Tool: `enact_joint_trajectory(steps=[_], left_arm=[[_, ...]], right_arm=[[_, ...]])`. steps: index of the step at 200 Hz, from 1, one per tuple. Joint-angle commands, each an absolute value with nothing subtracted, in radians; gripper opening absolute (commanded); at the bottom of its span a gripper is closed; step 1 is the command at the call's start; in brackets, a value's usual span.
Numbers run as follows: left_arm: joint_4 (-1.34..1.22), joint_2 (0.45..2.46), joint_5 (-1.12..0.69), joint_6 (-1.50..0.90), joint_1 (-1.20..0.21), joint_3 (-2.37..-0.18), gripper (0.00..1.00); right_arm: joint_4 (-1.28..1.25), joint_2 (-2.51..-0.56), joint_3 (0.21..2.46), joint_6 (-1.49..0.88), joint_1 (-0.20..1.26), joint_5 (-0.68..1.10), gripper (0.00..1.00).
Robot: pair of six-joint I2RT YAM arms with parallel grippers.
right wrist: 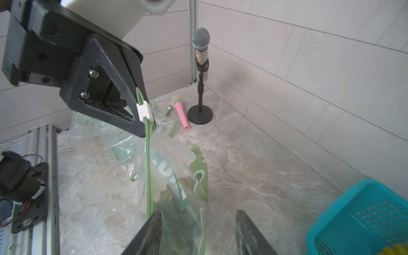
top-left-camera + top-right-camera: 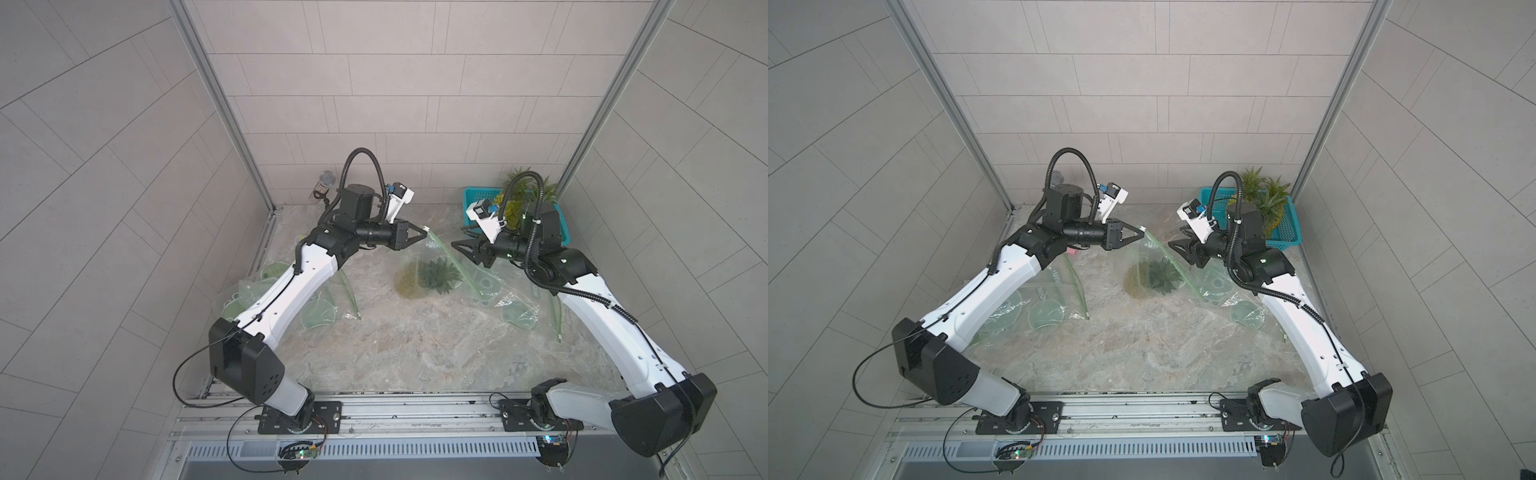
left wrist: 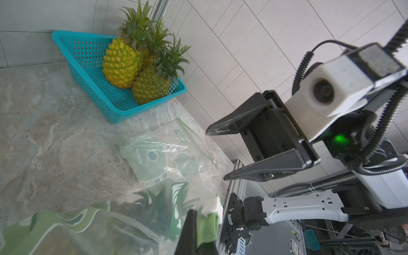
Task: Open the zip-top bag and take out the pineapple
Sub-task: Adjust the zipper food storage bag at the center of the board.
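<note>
Two arms meet over a marble-patterned tabletop (image 2: 415, 353) with a matt, veined surface. The left gripper (image 2: 424, 232), black and wedge-shaped, is clenched on the top edge of the zip-top bag (image 2: 436, 257), just beside its white block-shaped slider (image 1: 144, 112). From the slider the green zip strip (image 1: 148, 167) runs down as two close parallel ribs. The bag is thin, clear, crinkled film with green and white print, and it hangs in a slack drape from that one pinched point, near the middle of the table toward the back wall.

The pineapple (image 2: 419, 278) sits low inside the bag. Its dull yellow body is blurred by the film and its dark green spiky crown is spread out like a rosette. Whether it rests on the surface cannot be told.

The right gripper (image 3: 217, 154) is released, its tapered fingers spread wide with nothing clamped, close beside the bag.

A teal perforated plastic basket (image 3: 88, 88) in the back right corner holds more pineapples (image 3: 120, 64) with knobbly yellow skins. Flattened printed bags (image 2: 316, 311) lie under both arms. A mesh-headed microphone (image 1: 200, 42) stands on a round black base, with a pink toy microphone (image 1: 181, 112) lying beside it.
</note>
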State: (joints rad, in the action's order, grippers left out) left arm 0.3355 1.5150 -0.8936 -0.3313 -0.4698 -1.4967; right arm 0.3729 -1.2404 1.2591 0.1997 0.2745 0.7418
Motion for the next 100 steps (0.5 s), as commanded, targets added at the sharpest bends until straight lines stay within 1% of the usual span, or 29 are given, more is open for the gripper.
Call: enact_joint_trajectory(steps=[1,55,79,100], left_arm=[[0.293,1.462,-0.91,-0.29,-0.474,-1.475,0.0],[0.304,1.444,-0.901,-0.273,-0.473,-1.448,0.0],[0.328,1.444,-0.889,-0.256,-0.473,-1.448,0.0],[0.334,1.442,-0.885,-0.25,-0.472,-1.447,0.0]], right_arm=[[0.413,-1.268,1.281,0.239,0.274,0.879,0.55],[0.382,-1.273,1.228,0.181,0.276,0.898,0.55],[0.362,-1.234,1.212,0.159,0.276,0.835,0.54],[0.359,-1.196,1.207,0.15,0.275,0.821,0.54]])
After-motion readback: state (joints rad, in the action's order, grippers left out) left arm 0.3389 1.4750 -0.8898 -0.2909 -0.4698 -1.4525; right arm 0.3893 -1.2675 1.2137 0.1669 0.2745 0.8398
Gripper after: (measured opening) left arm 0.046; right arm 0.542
